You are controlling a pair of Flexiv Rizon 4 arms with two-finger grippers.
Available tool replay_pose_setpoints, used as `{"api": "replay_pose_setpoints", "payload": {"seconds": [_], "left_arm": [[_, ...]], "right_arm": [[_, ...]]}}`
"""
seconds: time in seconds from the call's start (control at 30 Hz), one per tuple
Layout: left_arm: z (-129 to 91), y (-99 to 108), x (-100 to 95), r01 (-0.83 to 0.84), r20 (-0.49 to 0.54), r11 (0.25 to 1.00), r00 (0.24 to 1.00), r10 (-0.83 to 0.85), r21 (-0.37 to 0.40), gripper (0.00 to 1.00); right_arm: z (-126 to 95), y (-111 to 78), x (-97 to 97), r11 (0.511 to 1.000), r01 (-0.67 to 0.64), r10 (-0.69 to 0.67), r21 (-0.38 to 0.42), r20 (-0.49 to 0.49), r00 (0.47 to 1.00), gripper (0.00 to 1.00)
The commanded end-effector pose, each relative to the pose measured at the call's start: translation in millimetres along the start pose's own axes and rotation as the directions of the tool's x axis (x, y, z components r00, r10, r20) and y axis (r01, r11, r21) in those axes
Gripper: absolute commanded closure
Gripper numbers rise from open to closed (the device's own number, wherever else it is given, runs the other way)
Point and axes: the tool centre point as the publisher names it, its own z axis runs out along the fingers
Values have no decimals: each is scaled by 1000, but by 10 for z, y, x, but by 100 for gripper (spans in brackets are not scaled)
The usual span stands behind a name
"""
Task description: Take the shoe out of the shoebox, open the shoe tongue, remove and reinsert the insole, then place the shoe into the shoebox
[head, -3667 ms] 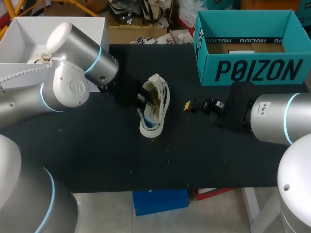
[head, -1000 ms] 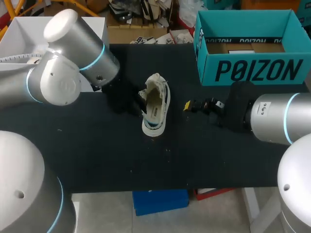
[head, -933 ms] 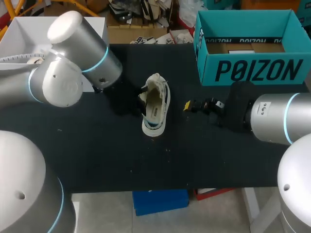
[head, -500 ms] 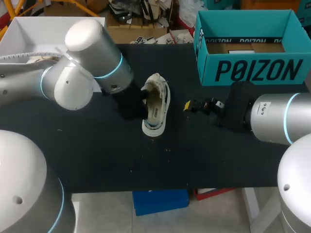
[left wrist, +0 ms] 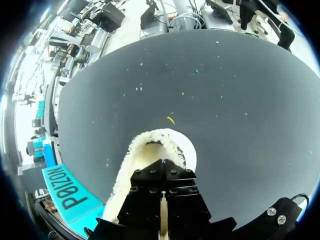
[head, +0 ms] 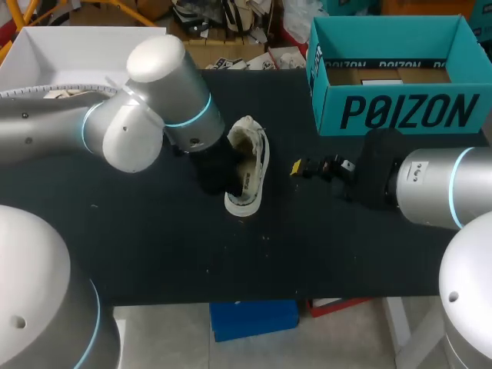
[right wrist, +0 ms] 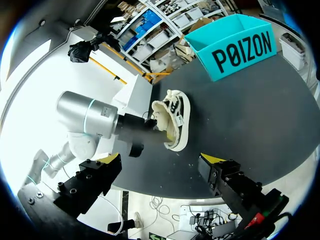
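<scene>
A white low sneaker (head: 254, 157) lies on the black table (head: 154, 246), heel toward the front edge. My left gripper (head: 233, 169) comes in from the left and reaches into the shoe's opening. In the left wrist view its black fingers (left wrist: 150, 185) are pressed together, shut, inside the cream-lined heel of the sneaker (left wrist: 150, 145). The tips are buried, so I cannot tell whether they pinch the insole. My right gripper (head: 301, 167) rests right of the shoe, apart from it, and stands wide open (right wrist: 160, 160) facing the sneaker (right wrist: 176, 120). The teal shoebox (head: 400, 111) stands at the back right.
A white box (head: 84, 38) sits at the back left corner behind my left arm. The teal shoebox (right wrist: 240, 47) is open at the top with cardboard inside. The table's front half holds only small specks.
My left arm has swung right to the sneaker, and its gripper has gone into the shoe's opening and shut there. The shoe has barely shifted. The right arm has stayed still.
</scene>
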Motion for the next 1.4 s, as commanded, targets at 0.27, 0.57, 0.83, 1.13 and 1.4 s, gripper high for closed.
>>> {"api": "replay_pose_setpoints", "payload": {"seconds": [0.27, 0.57, 0.83, 1.13, 1.4], "left_arm": [[205, 78, -49, -5, -33, 1000, 999, 5, 6, 100], [-20, 96, -146, -19, -4, 1000, 1000, 19, -14, 100], [-489, 74, -143, -17, 28, 999, 999, 18, -32, 100], [-946, 87, 18, 129, 152, 991, 979, -133, 37, 98], [-1205, 162, 257, 370, 236, 912, 883, -405, 180, 51]], "right_arm": [[15, -29, -2, 1000, -2, 2, -9, -1, 1000, 0], [15, -29, -2, 1000, -2, 2, -9, -1, 1000, 0], [15, -29, -2, 1000, -2, 2, -9, -1, 1000, 0], [15, -29, -2, 1000, -2, 2, -9, -1, 1000, 0], [15, -29, -2, 1000, -2, 2, -9, -1, 1000, 0]]}}
